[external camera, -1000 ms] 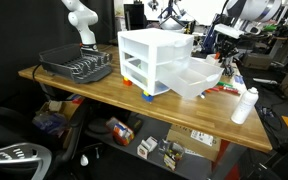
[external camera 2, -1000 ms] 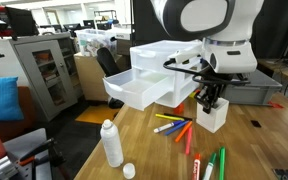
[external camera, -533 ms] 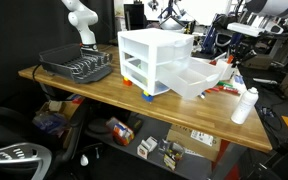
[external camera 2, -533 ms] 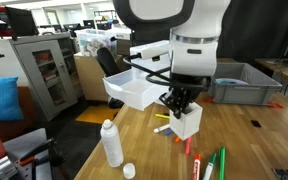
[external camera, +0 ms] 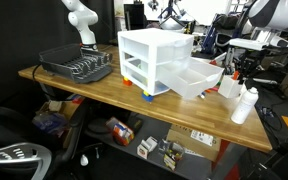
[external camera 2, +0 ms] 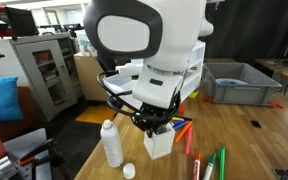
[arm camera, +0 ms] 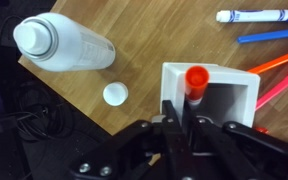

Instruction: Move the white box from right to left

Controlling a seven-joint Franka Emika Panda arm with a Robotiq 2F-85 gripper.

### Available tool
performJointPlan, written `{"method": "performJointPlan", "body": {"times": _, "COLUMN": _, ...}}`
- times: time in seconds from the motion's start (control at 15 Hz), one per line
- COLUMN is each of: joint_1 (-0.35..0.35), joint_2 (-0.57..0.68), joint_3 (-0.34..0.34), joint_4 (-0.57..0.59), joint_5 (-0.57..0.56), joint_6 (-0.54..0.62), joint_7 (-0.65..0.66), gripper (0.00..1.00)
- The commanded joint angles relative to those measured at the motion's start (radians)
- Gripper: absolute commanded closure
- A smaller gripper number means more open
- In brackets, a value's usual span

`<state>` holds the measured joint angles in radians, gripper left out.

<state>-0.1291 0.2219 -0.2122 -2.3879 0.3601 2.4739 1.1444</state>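
My gripper (external camera 2: 156, 128) is shut on one wall of the white box (external camera 2: 160, 143), a small open-topped carton. In the wrist view the jaws pinch the box's near wall (arm camera: 212, 95), and a red-capped marker (arm camera: 195, 78) stands inside it. The box sits low, at or just above the wooden table, close to the white bottle (external camera 2: 111, 143) and its loose cap (external camera 2: 130, 171). In an exterior view the box (external camera: 228, 86) hangs under the gripper (external camera: 234, 72), beside the bottle (external camera: 245, 104). The bottle (arm camera: 64, 45) and cap (arm camera: 115, 94) also show in the wrist view.
The white drawer unit (external camera: 154, 60) stands mid-table with one drawer (external camera: 194, 80) pulled out. Loose markers (external camera 2: 209, 165) lie on the wood by the box. A dark dish rack (external camera: 79, 65) sits at the far end. A grey bin (external camera 2: 234, 80) stands behind. The table edge runs close to the bottle.
My gripper has carried the white box away from the open drawer and across the markers, ending beside the white bottle and its cap.
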Motion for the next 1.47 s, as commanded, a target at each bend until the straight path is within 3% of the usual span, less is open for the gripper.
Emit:
{"method": "performJointPlan", "body": {"times": 0.0, "joint_1": -0.004, "joint_2": 0.019, "joint_3": 0.009, "joint_4": 0.0, "joint_5": 0.019, "joint_6": 0.022, "joint_7": 0.024, "gripper": 0.97}}
{"method": "performJointPlan", "body": {"times": 0.27, "joint_1": -0.003, "joint_2": 0.051, "joint_3": 0.009, "joint_4": 0.016, "joint_5": 0.024, "joint_6": 0.061, "joint_7": 0.035, "gripper": 0.97}}
{"method": "performJointPlan", "body": {"times": 0.33, "joint_1": -0.002, "joint_2": 0.057, "joint_3": 0.008, "joint_4": 0.021, "joint_5": 0.021, "joint_6": 0.064, "joint_7": 0.038, "gripper": 0.64}}
{"method": "performJointPlan", "body": {"times": 0.4, "joint_1": -0.002, "joint_2": 0.061, "joint_3": 0.01, "joint_4": 0.025, "joint_5": 0.019, "joint_6": 0.067, "joint_7": 0.032, "gripper": 0.64}}
{"method": "performJointPlan", "body": {"times": 1.0, "joint_1": 0.005, "joint_2": -0.041, "joint_3": 0.002, "joint_4": 0.03, "joint_5": -0.013, "joint_6": 0.114, "joint_7": 0.043, "gripper": 0.03}}
{"method": "performJointPlan", "body": {"times": 1.13, "joint_1": -0.004, "joint_2": -0.03, "joint_3": 0.01, "joint_4": 0.051, "joint_5": -0.002, "joint_6": 0.096, "joint_7": 0.029, "gripper": 0.0}}
{"method": "performJointPlan", "body": {"times": 1.2, "joint_1": -0.005, "joint_2": -0.044, "joint_3": 0.011, "joint_4": 0.052, "joint_5": -0.003, "joint_6": 0.094, "joint_7": 0.03, "gripper": 0.07}}
{"method": "performJointPlan", "body": {"times": 1.27, "joint_1": -0.005, "joint_2": -0.046, "joint_3": 0.011, "joint_4": 0.05, "joint_5": -0.003, "joint_6": 0.093, "joint_7": 0.03, "gripper": 0.01}}
{"method": "performJointPlan", "body": {"times": 1.4, "joint_1": -0.005, "joint_2": -0.034, "joint_3": 0.01, "joint_4": 0.048, "joint_5": -0.002, "joint_6": 0.094, "joint_7": 0.029, "gripper": 0.0}}
